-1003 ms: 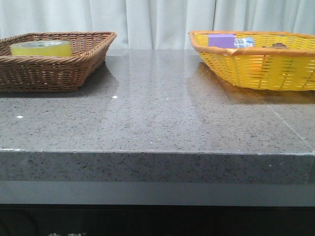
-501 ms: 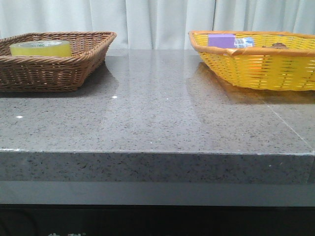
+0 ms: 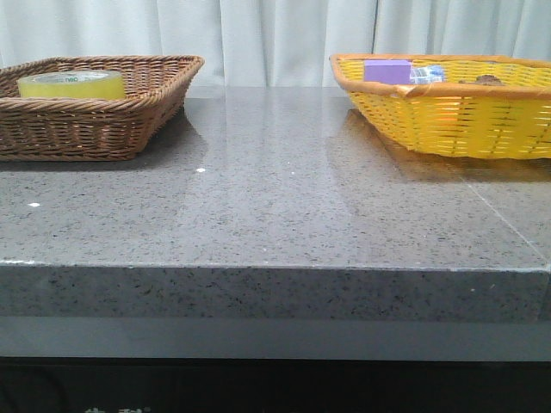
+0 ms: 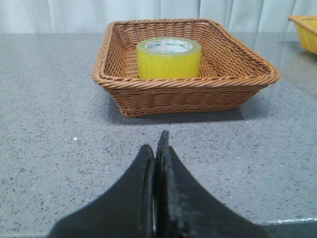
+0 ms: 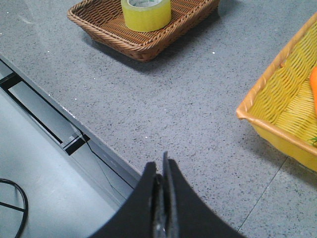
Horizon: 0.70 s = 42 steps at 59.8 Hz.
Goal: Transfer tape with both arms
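The yellow tape (image 3: 71,84) stands flat in the brown wicker basket (image 3: 103,120) at the table's far left. It also shows in the left wrist view (image 4: 169,58) and in the right wrist view (image 5: 145,13). My left gripper (image 4: 156,141) is shut and empty, low over the bare table in front of the brown basket (image 4: 183,94), well short of the tape. My right gripper (image 5: 160,163) is shut and empty, above the table's front edge, far from the tape. Neither arm shows in the front view.
A yellow plastic basket (image 3: 448,112) stands at the far right, holding a purple box (image 3: 387,70) and other small items; it also shows in the right wrist view (image 5: 282,114). The grey stone table (image 3: 275,198) lies between the baskets. White curtains hang behind.
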Tool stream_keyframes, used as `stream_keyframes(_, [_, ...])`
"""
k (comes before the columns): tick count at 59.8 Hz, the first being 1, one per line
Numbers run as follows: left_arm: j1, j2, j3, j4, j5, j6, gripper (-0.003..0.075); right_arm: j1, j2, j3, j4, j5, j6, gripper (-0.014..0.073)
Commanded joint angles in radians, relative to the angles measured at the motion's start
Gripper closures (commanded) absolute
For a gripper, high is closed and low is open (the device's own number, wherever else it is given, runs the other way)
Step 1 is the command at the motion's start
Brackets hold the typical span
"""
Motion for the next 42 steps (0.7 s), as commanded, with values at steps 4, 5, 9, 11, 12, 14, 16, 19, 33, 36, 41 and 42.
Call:
stream_keyframes(4, [0.017, -0.067, 0.083, -0.017, -0.220, -0.011, 0.0740, -0.002, -0.001, -0.025, 0.017, -0.064, 0.001, 0.0664])
stream_keyframes(5, [0.018, -0.076, 0.097, -0.019, -0.235, -0.011, 0.0740, -0.002, -0.001, -0.025, 0.017, -0.064, 0.001, 0.0664])
stream_keyframes(9, [0.021, -0.102, 0.138, -0.045, -0.277, -0.011, 0.0740, -0.002, -0.001, -0.025, 0.017, -0.064, 0.001, 0.0664])
stream_keyframes(11, [0.021, -0.117, 0.152, -0.052, -0.291, -0.011, 0.0740, -0.002, -0.001, -0.025, 0.017, -0.064, 0.001, 0.0664])
stream_keyframes(12, [0.021, -0.124, 0.152, -0.058, -0.271, -0.011, 0.0740, -0.002, -0.001, -0.025, 0.017, -0.064, 0.001, 0.0664])
stream_keyframes(14, [0.021, -0.138, 0.148, -0.058, -0.244, -0.011, 0.0740, -0.002, -0.001, -0.025, 0.017, -0.064, 0.001, 0.0664])
stream_keyframes(16, [0.021, -0.136, 0.150, -0.058, -0.253, -0.011, 0.0740, -0.002, -0.001, -0.025, 0.017, -0.064, 0.001, 0.0664])
stream_keyframes(19, [0.021, -0.134, 0.150, -0.058, -0.250, -0.011, 0.0740, -0.002, -0.001, -0.025, 0.017, -0.061, 0.001, 0.0664])
stream_keyframes(33, [0.021, -0.134, 0.150, -0.058, -0.250, -0.011, 0.0740, -0.002, 0.001, -0.025, 0.017, -0.061, 0.001, 0.0664])
stream_keyframes(36, [0.021, -0.134, 0.150, -0.058, -0.250, -0.011, 0.0740, -0.002, 0.001, -0.025, 0.017, -0.061, 0.001, 0.0664])
stream_keyframes(41, [0.021, -0.134, 0.150, -0.058, -0.250, -0.011, 0.0740, -0.002, 0.001, -0.025, 0.017, -0.061, 0.001, 0.0664])
stream_keyframes(42, [0.021, -0.134, 0.150, -0.058, -0.250, -0.011, 0.0740, -0.002, 0.001, -0.025, 0.017, -0.061, 0.001, 0.0664])
